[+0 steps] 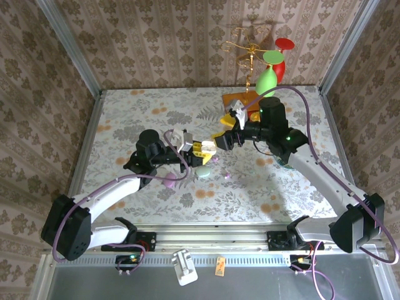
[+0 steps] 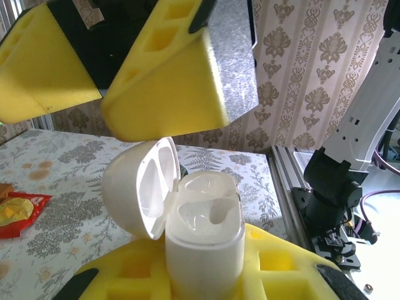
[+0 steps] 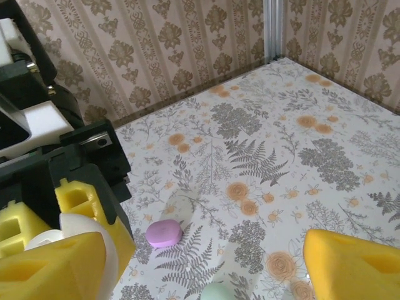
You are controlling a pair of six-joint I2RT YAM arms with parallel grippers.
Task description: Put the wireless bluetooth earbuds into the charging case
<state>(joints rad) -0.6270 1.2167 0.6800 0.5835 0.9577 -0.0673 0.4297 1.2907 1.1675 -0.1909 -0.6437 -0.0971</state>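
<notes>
- At mid-table, over the floral table (image 3: 300, 125), your left gripper (image 1: 196, 148) is clamped on the white charging case (image 2: 203, 247), with its yellow foam fingers (image 2: 125, 272) pressing the case body from both sides
- You have the case upright, and its lid (image 2: 139, 187) is hinged back, so the wells face up
- Inside the wells you can see whitish shapes (image 2: 199, 215); you cannot tell whether they are the earbuds or bare moulding
- Your right gripper (image 1: 216, 142) hangs just above the open case with its jaws spread wide and nothing between them; its yellow fingers (image 2: 165, 75) sit close over the lid
- On the table below lie a lilac case (image 3: 164, 232) and a mint case (image 3: 217, 292), near each other and apart from both grippers
- A small pinkish piece (image 1: 226, 177) lies just right of the mint case, too tiny for you to identify
</notes>
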